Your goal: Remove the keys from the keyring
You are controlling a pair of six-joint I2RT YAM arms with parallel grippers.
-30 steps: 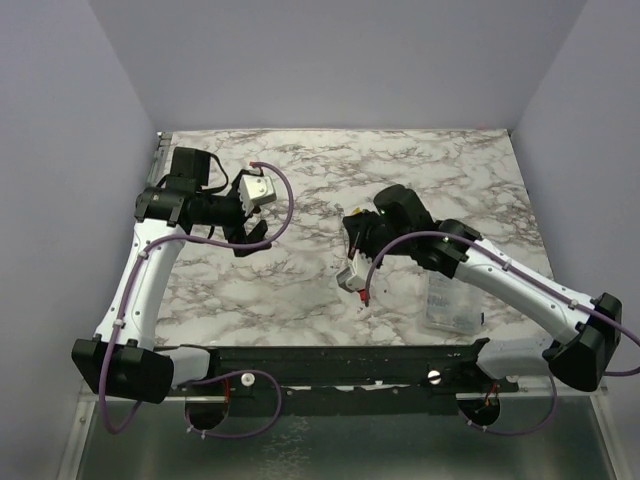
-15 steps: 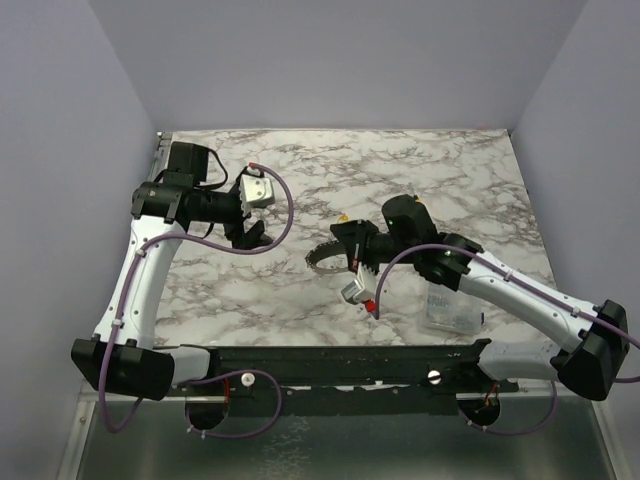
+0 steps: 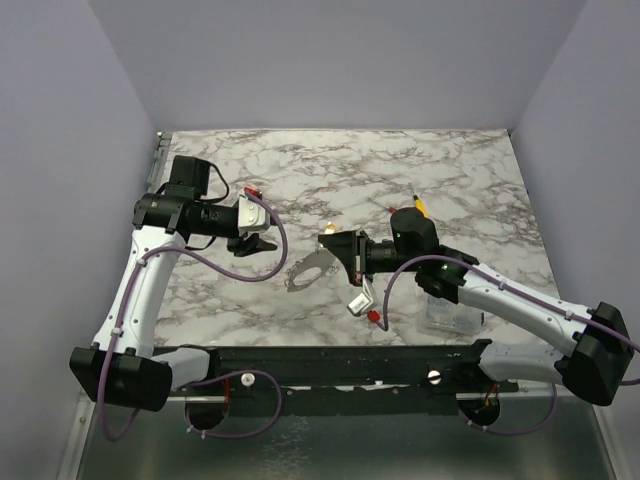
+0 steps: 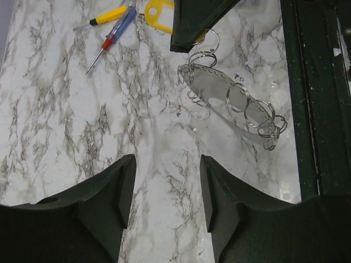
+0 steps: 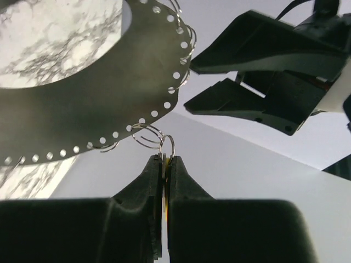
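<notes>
Top external view: the marbled tabletop (image 3: 400, 160) carries both arms reaching inward, and the keyring (image 3: 303, 272) sits between them. It is a flat grey crescent plate with a perforated edge and a cluster of small split rings. Its long axis runs from the right pincer (image 5: 163, 159) out toward the left arm and the near rail. The right pincer is closed tight on one of those small rings, with a yellow sliver showing between its pads. That makes the right arm the holder. Whether the plate's free end touches the tabletop cannot be told. The left pincer (image 4: 167, 170) has its fingers spread and empty, and the keyring lies ahead of it, slightly to the rail side, near but apart. The key (image 4: 167, 11), a small flat yellow piece, shows just beside the right pincer at the plate's far end. The left pincer would probably have to reach past the plate to get at it.
</notes>
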